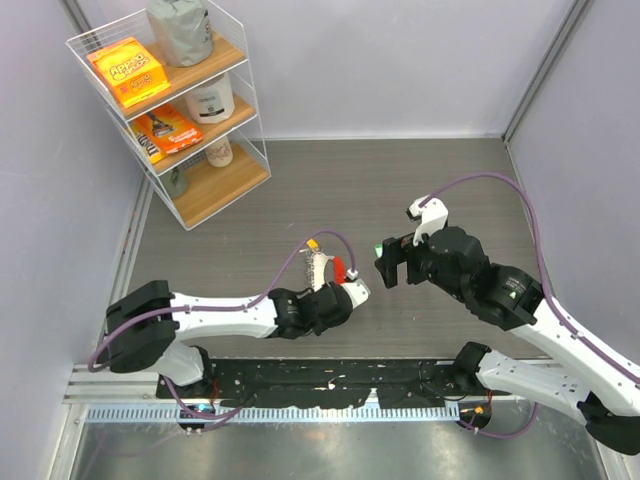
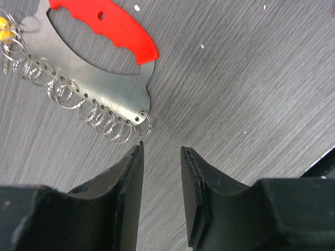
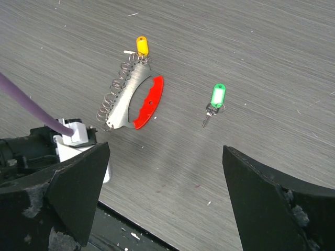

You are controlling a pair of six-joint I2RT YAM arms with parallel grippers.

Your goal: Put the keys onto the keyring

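Near the desk's middle, toward the near edge: keyring (image 3: 133,102) lies flat, green key (image 3: 218,95) loose beside it.
Barely parted and empty, the left gripper (image 2: 161,157) hovers just beside the keyring's end ring; the right gripper (image 3: 165,152) gapes wide, empty, above the green key. Among the far rings sits the yellow key (image 3: 142,45). Risk: that flat green key skids under a sloppy pinch. Lettering on the shelf boxes (image 1: 127,70) is unreadable.

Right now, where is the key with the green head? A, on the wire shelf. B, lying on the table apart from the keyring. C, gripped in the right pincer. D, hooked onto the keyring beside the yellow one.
B: in the right wrist view the green key lies alone on the table, clear of the keyring, and the right pincer is open and empty.
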